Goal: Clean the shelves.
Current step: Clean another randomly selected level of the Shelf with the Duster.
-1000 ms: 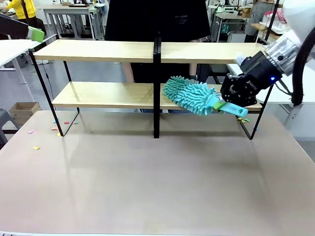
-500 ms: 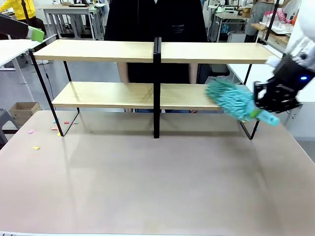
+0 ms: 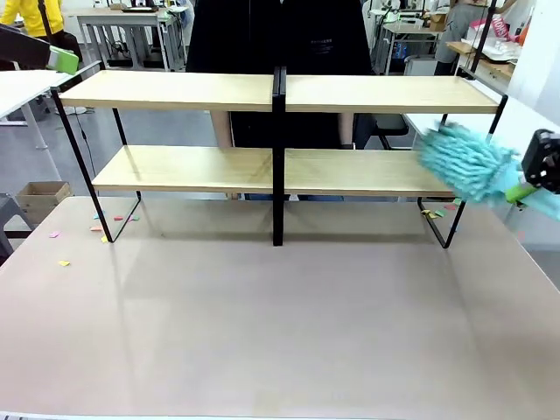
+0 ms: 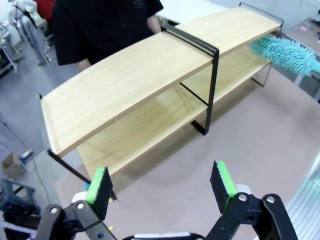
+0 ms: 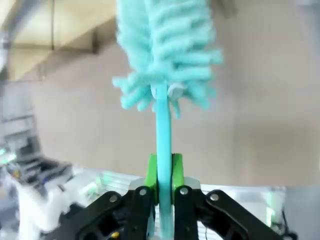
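Note:
The shelves (image 3: 175,90) stand across the far half of the table, two tiers of light wood boards on a black frame with a central post; the left wrist view shows the shelves (image 4: 130,85) from above. My right gripper (image 3: 528,186) is at the picture's right edge, shut on the handle of a teal fluffy duster (image 3: 468,164). The duster's head hangs in the air just past the lower board's right end. In the right wrist view the gripper (image 5: 163,172) clamps the duster (image 5: 165,50) by its handle. My left gripper (image 4: 160,182) is open and holds nothing, high above the table's left side.
A person in black (image 3: 280,35) stands right behind the shelves. Small coloured paper scraps (image 3: 96,227) lie by the left leg, and more scraps (image 3: 435,213) by the right leg. White tables (image 3: 22,87) flank both sides.
My right gripper has swept the duster rightward along the lower right board and off its end, out to the picture's right edge. The left arm has not moved.

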